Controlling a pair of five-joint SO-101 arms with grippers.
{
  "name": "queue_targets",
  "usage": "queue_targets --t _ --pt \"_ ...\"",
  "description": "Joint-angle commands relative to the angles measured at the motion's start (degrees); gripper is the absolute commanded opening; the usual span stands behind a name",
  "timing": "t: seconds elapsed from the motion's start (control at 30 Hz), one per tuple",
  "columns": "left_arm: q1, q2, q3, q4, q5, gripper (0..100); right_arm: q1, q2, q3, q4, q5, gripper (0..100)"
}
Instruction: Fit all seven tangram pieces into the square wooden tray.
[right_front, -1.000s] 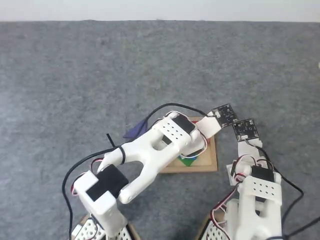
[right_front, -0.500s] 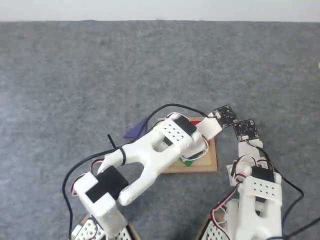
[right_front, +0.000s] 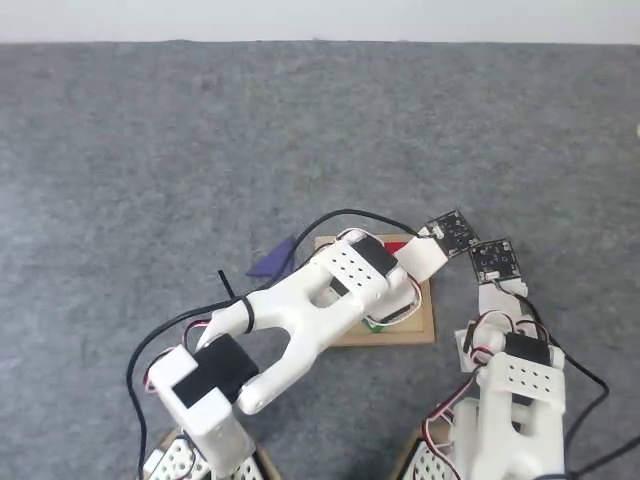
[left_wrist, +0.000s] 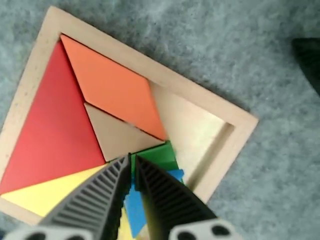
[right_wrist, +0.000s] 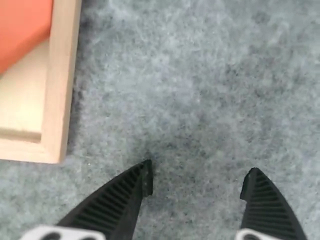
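left end effector (left_wrist: 131, 160), pinched narrow at the green piece (left_wrist: 162, 154), should nudge it flat into the tray (left_wrist: 240, 131) gap; right end effector (right_wrist: 198, 175) wide open.

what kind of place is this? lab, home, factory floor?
Probably a lab or hobby bench set up for robot manipulation trials: two white plastic robot arms with exposed wiring, a grey carpet-like table cover, and a square wooden tray holding coloured tangram pieces.
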Motion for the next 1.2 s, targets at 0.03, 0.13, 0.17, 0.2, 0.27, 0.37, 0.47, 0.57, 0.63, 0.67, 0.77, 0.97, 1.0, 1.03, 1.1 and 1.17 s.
queue_targets --t 0.03,0.13,0.17,0.2,0.27,0.37,0.47,0.57,0.63,0.67,0.77,0.97,1.0,1.03,1.1,1.17 --pt "10.5 0.0 0.9 0.4 1.4 1 1.4 -1.6 -2.0 -0.9 0.9 29.6" --pt "10.4 0.0 1.0 0.4 2.4 1 9.3 -1.7 -5.5 0.4 -0.7 29.6" --pt "10.3 0.0 1.0 0.4 3.0 1 12.3 -1.7 -7.3 1.5 -2.1 29.6" --pt "10.2 0.0 1.0 0.4 3.2 1 14.6 -1.7 -9.1 2.8 -2.9 29.6" --pt "10.2 0.0 1.0 0.2 3.3 1 16.4 -2.2 -11.5 5.0 -3.3 29.6" --pt "10.2 0.0 1.0 -0.6 4.3 1 16.5 -3.7 -13.5 8.0 -3.4 29.6" --pt "10.0 0.0 1.0 -0.7 4.9 1 16.3 -6.2 -13.7 9.1 -3.6 29.6" --pt "7.5 -0.2 -0.2 -0.2 6.4 1 16.3 -8.2 -13.7 9.4 -3.6 29.6" --pt "4.7 -1.1 -1.6 2.3 6.5 1 16.4 -9.1 -13.7 9.4 -3.8 29.6" --pt "3.6 -1.8 -2.2 3.3 6.5 1 16.4 -9.3 -13.9 9.4 -4.7 29.6" --pt "0.4 -5.7 -2.5 5.0 6.6 1 16.4 -10.2 -15.0 9.5 -6.2 29.6" --pt "-3.4 -16.0 -2.2 9.8 4.2 1 16.5 -12.0 -19.0 14.2 -6.4 29.6" --pt "-3.7 -17.0 -1.9 10.6 4.1 1 16.7 -12.7 -19.7 15.2 -6.4 29.6" --pt "-3.8 -18.1 -1.3 10.9 4.0 1 16.7 -13.6 -20.2 16.3 -6.4 29.6" --pt "-3.8 -19.9 -0.1 11.2 3.1 1 16.8 -16.0 -20.6 17.6 -6.5 29.6" --pt "-3.9 -22.1 1.5 10.6 2.7 1 18.2 -19.4 -20.4 18.3 -6.5 29.6"
